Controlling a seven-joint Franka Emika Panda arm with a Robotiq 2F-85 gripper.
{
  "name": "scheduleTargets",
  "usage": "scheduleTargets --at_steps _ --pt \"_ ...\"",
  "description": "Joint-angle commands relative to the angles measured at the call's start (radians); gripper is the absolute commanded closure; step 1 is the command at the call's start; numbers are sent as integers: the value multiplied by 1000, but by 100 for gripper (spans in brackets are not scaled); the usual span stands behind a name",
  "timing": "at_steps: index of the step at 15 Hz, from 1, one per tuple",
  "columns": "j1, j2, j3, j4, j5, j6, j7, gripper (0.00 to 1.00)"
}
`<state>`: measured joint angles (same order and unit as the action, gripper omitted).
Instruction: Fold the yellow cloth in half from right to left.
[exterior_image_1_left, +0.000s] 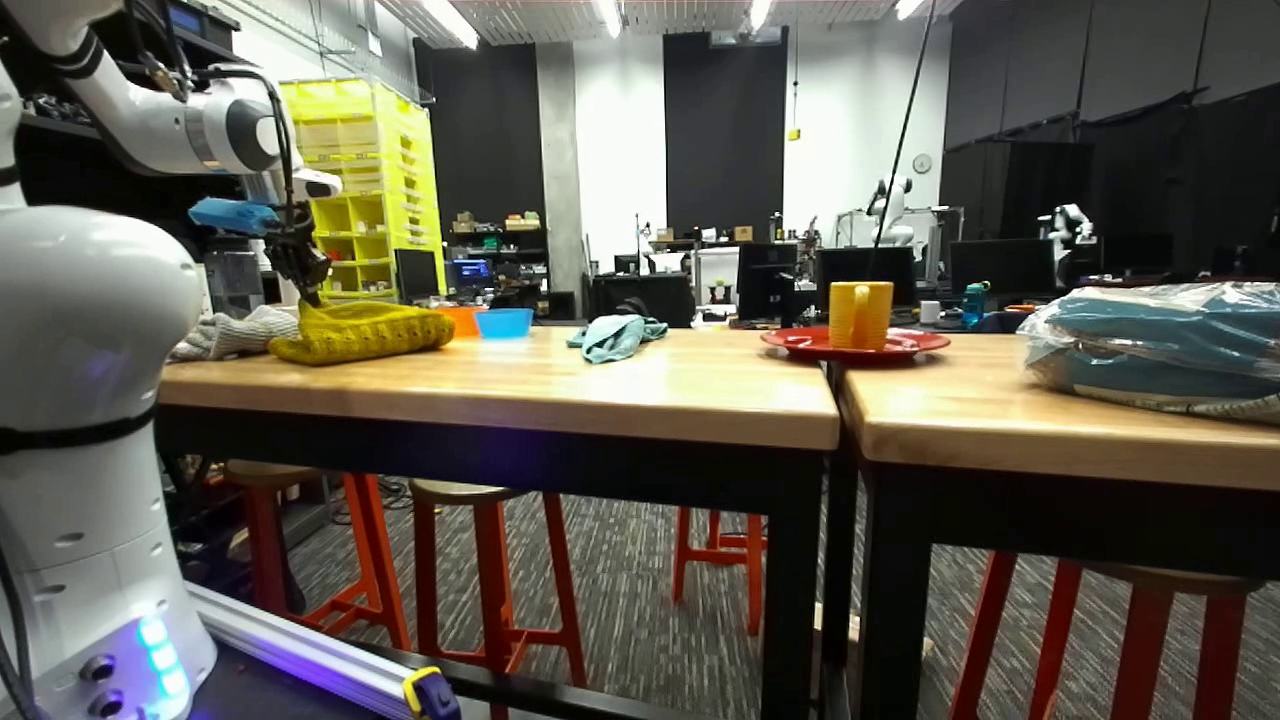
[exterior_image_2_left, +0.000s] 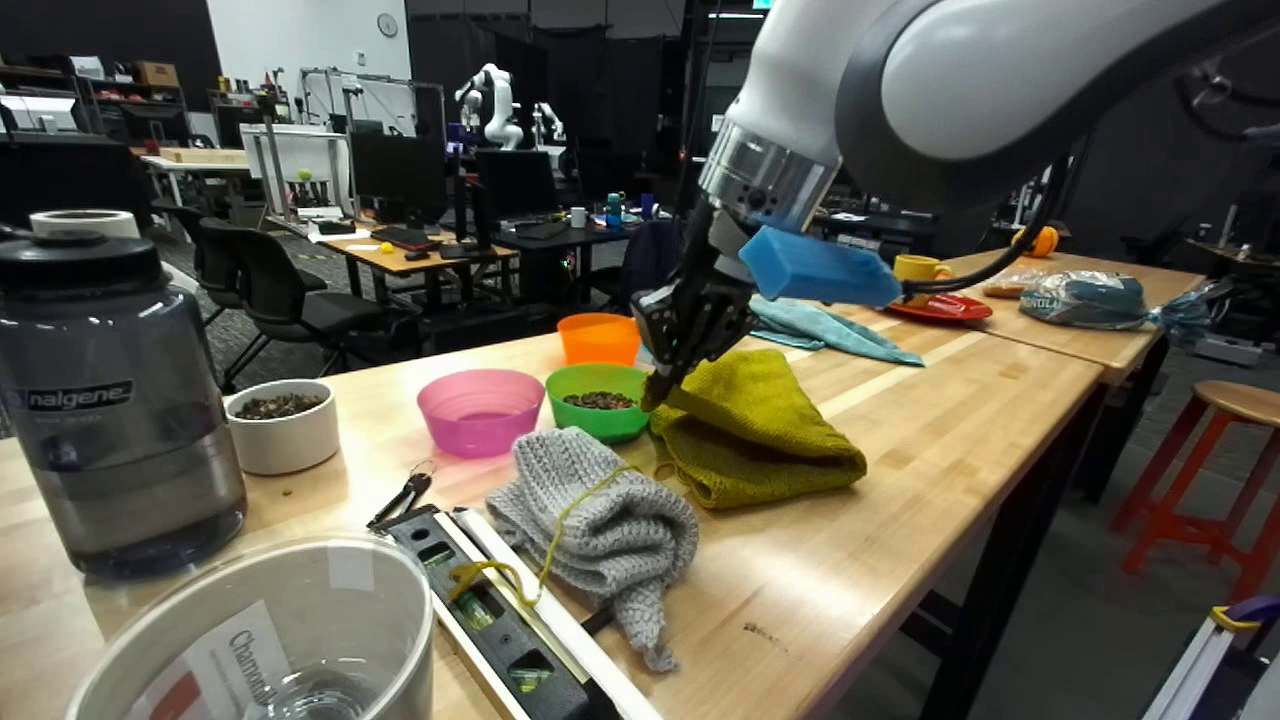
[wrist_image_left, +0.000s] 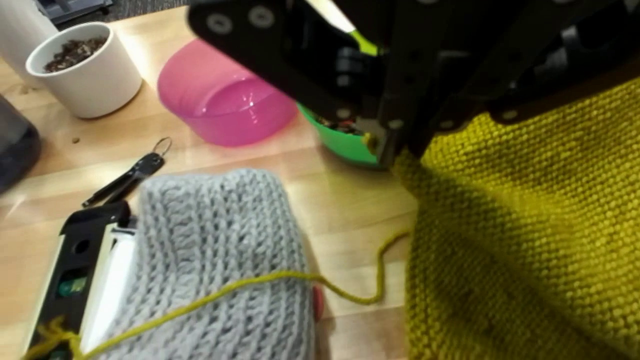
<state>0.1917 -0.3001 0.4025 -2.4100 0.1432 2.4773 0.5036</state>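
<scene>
Mug (exterior_image_1_left: 861, 316) on red plate (exterior_image_1_left: 915, 343), pink bowl (exterior_image_2_left: 480, 432), grey cloth (wrist_image_left: 220, 225)

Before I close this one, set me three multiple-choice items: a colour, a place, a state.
1. What colour is the bowl between the white cup and green bowl?
A) Orange
B) Blue
C) Pink

2. Where is the yellow mug?
A) In the green bowl
B) On the red plate
C) In the white cup

3. The claw is:
A) gripping the yellow cloth
B) gripping the yellow mug
C) wide open

1 C: pink shows in the wrist view. 2 B: it stands there in an exterior view. 3 A: the wrist view shows it pinching a corner.
</scene>
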Motion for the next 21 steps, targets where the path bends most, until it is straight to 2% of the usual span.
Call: scheduleTargets --at_steps 1,9,10,11,13,21 --pt "58 41 -15 27 65 -12 -14 99" --pt "113 31 -21 3 170 -53 -22 99" --pt "113 31 -23 2 172 -57 -26 71" --pt "110 26 -25 0 169 -63 -25 70" --pt "101 7 -30 -5 149 -69 -23 60" --pt "91 -107 -96 -44 165 -116 -77 6"
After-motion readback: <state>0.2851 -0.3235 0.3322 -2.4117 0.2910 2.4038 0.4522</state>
